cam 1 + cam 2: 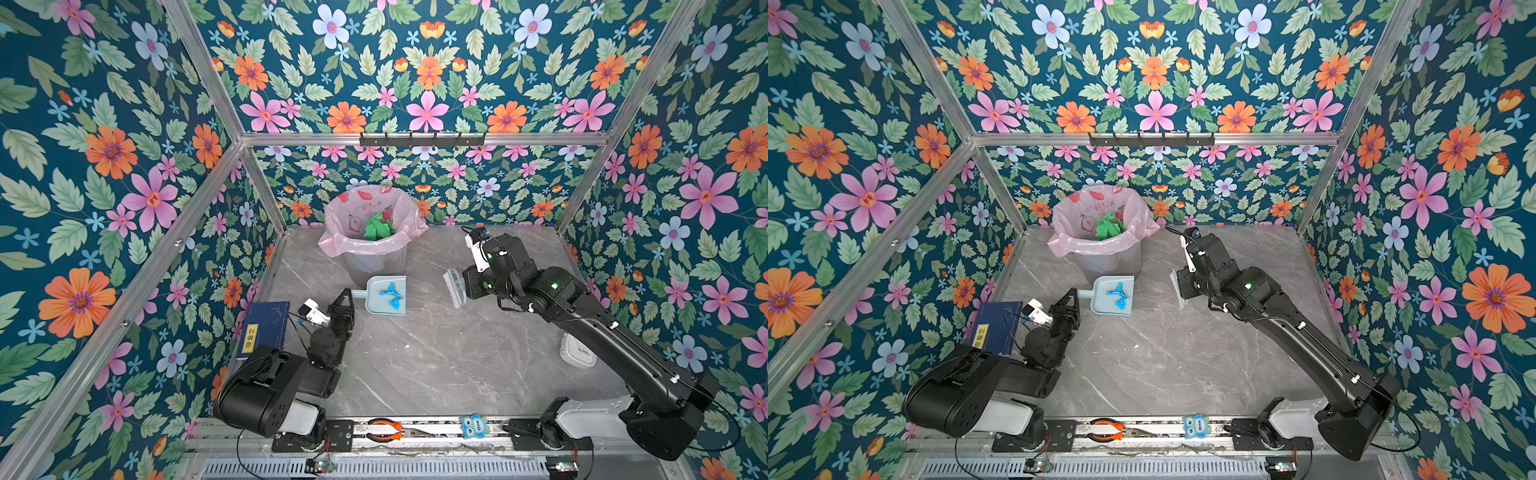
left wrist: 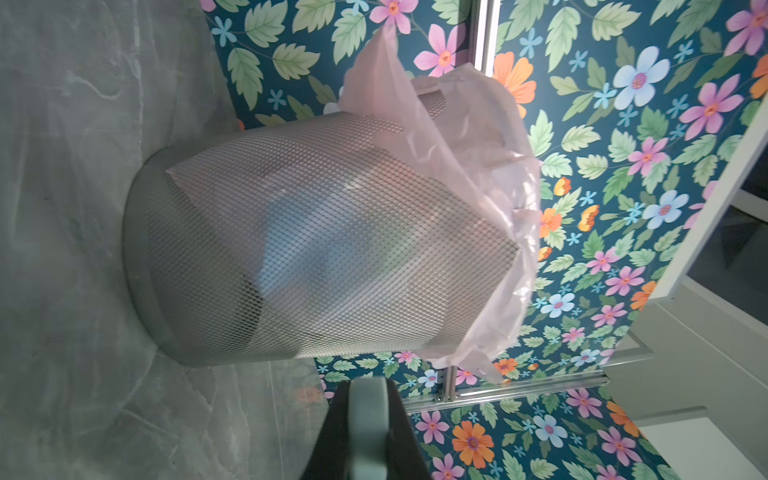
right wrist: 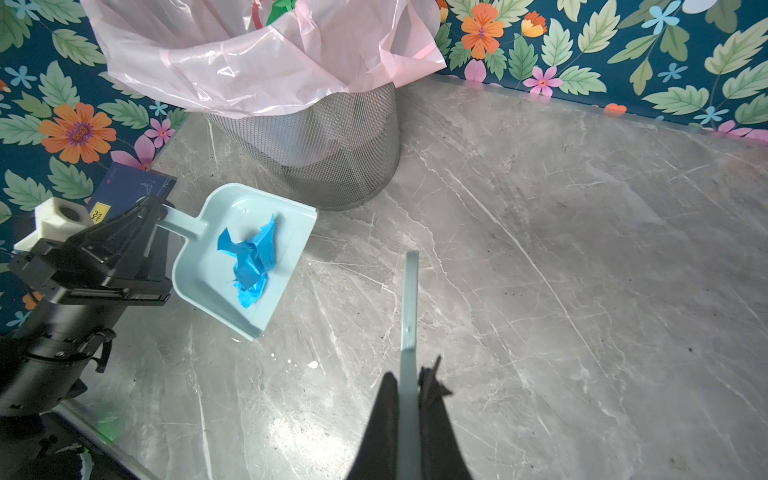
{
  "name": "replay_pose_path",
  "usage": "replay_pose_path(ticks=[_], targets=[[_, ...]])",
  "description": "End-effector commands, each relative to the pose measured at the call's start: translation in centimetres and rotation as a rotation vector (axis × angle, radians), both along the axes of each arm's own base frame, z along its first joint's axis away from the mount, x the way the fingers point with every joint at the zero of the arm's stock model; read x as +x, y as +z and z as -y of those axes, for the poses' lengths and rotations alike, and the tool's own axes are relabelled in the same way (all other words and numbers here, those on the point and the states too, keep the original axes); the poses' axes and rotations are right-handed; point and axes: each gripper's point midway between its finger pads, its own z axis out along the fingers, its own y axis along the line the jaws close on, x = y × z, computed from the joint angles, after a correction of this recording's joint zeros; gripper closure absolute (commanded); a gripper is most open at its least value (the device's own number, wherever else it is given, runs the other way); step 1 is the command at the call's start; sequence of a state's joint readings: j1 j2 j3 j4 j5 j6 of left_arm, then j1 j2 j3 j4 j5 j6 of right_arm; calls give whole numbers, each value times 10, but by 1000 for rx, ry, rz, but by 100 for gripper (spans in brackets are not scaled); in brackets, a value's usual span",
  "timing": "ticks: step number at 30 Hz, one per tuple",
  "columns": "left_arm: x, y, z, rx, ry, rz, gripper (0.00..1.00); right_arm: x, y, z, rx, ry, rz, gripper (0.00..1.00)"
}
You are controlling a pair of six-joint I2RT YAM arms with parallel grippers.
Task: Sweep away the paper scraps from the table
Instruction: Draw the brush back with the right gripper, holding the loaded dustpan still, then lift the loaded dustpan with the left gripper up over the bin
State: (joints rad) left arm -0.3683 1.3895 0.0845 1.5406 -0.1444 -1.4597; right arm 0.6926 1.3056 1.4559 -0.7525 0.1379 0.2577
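Observation:
Blue paper scraps (image 1: 391,295) (image 1: 1119,294) (image 3: 251,259) lie in a light blue dustpan (image 1: 374,305) (image 1: 1102,306) (image 3: 208,266) held above the grey table (image 1: 436,353), just in front of a mesh bin (image 1: 374,266) (image 2: 311,249) (image 3: 324,153) lined with a pink bag. Green scraps (image 1: 377,227) (image 1: 1109,226) sit inside the bin. My left gripper (image 1: 348,294) (image 1: 1074,293) (image 2: 369,415) is shut on the dustpan's handle. My right gripper (image 1: 467,286) (image 3: 409,374) is shut on a small brush (image 1: 454,286) (image 1: 1181,286) (image 3: 409,299), held right of the dustpan and apart from it.
A dark blue book (image 1: 266,328) leans at the left wall. A white device (image 1: 575,351) sits by the right wall under my right arm. Pliers (image 1: 384,430) and an owl figure (image 1: 475,426) rest on the front rail. Tiny white specks (image 3: 312,365) dot the table near the dustpan.

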Motion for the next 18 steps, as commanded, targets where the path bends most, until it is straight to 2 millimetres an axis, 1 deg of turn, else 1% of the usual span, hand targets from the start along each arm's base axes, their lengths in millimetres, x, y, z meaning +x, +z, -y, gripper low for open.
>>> replay_pose_path(ticks=[1,4,8,12,18], targets=[[0,9,3,-10,-21,-11,100,0,5,4,1,-14,14,100],[1,24,4,22,-25,-37,100,-1,7,4,3,-14,20,100],[-1,48,-2,94,3,-93,100,0,8,4,5,-12,25,100],[-2,68,-8,91,2,-146,100,0,11,2,13,-6,27,100],[8,96,-8,90,-22,-191,100,-3,13,-2,36,7,18,100]])
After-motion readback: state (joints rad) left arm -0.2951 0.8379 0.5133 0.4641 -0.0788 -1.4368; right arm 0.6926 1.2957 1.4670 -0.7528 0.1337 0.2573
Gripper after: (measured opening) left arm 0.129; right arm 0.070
